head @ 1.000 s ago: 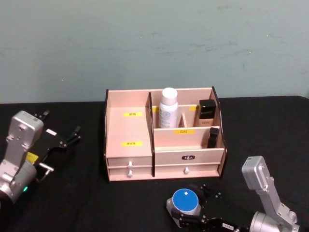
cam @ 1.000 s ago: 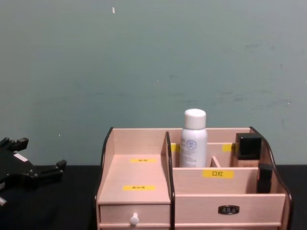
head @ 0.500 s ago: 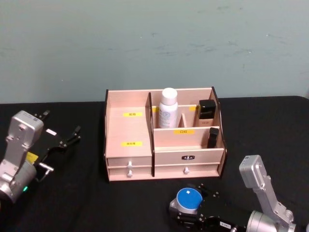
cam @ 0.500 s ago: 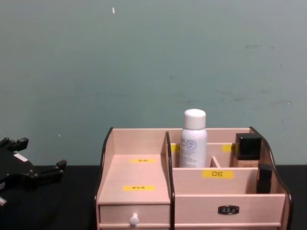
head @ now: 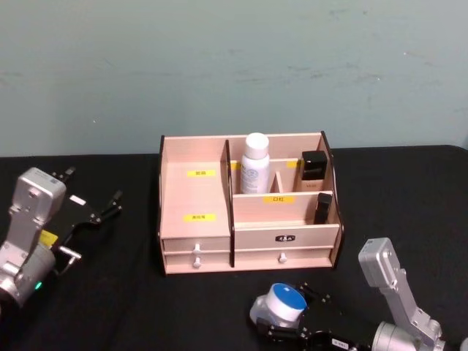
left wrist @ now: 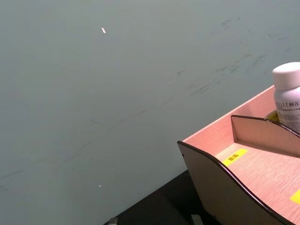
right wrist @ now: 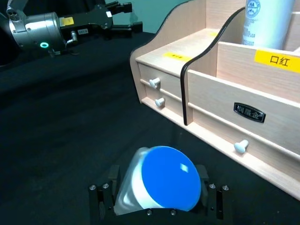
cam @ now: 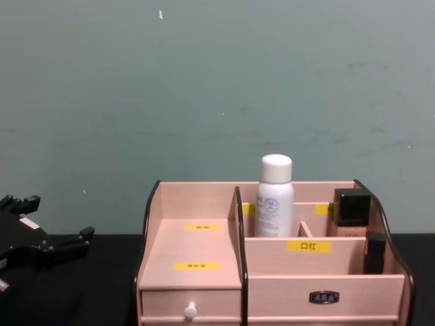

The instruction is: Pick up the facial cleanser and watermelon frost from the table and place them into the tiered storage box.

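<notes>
Right tool [right wrist: 159,205] is open around the watermelon frost [head: 284,305] (jar tilted, blue lid uppermost). Just beyond it stands the tiered storage box [head: 196,197], with the facial cleanser [head: 255,172] upright in a rear compartment. Far to its left, the left tool [head: 93,212] rests with fingers spread.

A yellow label [right wrist: 279,61] on the low front divider of the tiered storage box [right wrist: 220,89] reads 口红 in black (the chest view shows the same two characters). The facial cleanser [right wrist: 265,26] carries a round bluish logo lettered, it seems, HA. Its small print, the other yellow labels [right wrist: 176,56] and the dark drawer plate [right wrist: 250,112] are too small to read.
</notes>
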Action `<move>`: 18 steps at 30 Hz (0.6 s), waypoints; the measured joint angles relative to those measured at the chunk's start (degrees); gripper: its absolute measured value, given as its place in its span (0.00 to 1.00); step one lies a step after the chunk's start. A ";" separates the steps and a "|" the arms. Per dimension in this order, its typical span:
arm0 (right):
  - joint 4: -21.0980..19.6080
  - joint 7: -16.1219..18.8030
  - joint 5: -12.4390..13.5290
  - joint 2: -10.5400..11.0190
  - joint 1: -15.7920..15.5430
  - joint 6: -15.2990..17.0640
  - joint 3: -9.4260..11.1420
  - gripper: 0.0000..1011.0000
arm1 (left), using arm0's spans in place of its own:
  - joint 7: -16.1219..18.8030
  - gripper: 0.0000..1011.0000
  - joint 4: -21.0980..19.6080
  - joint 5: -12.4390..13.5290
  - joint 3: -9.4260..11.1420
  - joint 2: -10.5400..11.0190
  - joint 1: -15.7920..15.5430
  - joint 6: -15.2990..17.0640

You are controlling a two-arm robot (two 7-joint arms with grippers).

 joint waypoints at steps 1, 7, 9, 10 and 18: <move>0.03 0.00 0.00 -0.01 0.00 0.01 -0.01 0.99 | 0.00 1.00 0.00 0.00 0.00 0.00 0.00 0.00; 0.08 -0.16 -0.13 0.03 0.00 0.05 -0.02 0.99 | 0.00 1.00 0.00 0.00 0.00 0.00 0.00 0.00; 0.08 -0.16 -0.13 0.04 0.00 0.04 -0.02 0.99 | 0.00 1.00 0.00 0.00 0.00 0.00 0.00 0.00; 0.08 -0.16 -0.14 0.04 0.00 0.04 -0.02 0.99 | 0.00 1.00 0.00 0.00 0.00 0.00 0.00 0.00; 0.08 -0.15 -0.09 0.04 0.00 0.01 -0.01 0.88 | 0.00 1.00 0.00 0.00 0.00 0.00 0.00 0.00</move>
